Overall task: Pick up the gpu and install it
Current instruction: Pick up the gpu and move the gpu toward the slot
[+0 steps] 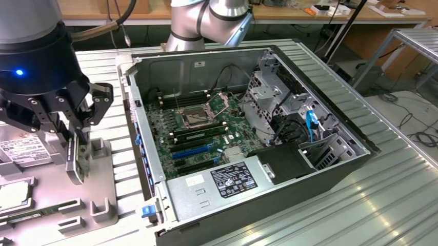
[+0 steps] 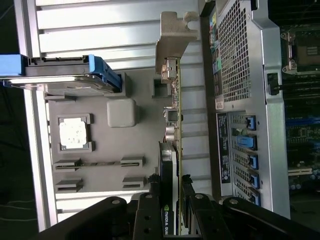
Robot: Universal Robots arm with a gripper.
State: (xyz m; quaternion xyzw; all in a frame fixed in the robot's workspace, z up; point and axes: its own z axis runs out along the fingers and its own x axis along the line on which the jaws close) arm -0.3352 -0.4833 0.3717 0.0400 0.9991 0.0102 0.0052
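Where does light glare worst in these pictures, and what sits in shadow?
Exterior view: bright streaks on the ribbed silver metal table; the open black computer case is dim inside. Wrist view: table slats wash out white; the thin black gpu card looks dark.

We see a ribbed metal bench (image 1: 390,205); an open computer case (image 1: 174,69) lies on its side upon it, toward the exterior view's right; just beside it, leftward, sits a grey parts tray (image 1: 102,148).
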